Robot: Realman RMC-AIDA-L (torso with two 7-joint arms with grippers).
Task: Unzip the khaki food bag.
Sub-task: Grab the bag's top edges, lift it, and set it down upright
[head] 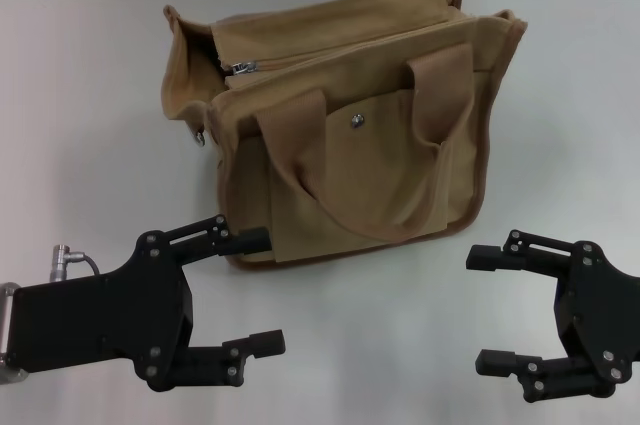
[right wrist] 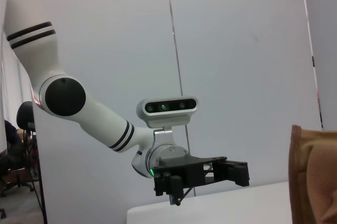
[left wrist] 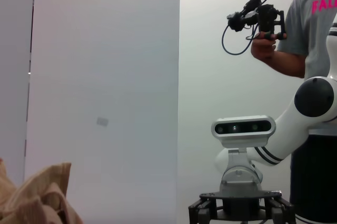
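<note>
The khaki food bag [head: 345,125] is set upright on the white tabletop [head: 90,95], towards the far side, with its pocket face and two webbing handles turned to the robot, so that the top zipper is presented from above. The metal zipper pull [head: 243,67] is seen at the bag's left end, and the zipper line appears largely closed; unzipping is judged not yet begun. The left pincer [head: 262,290] is held just before the bag's near left corner with its fingers spread and nothing gripped, probably the nearer one for the pull. The right pincer [head: 487,310] is kept low beside the bag's near right corner, likewise spread and empty, placed perhaps for steadying the bag.
</note>
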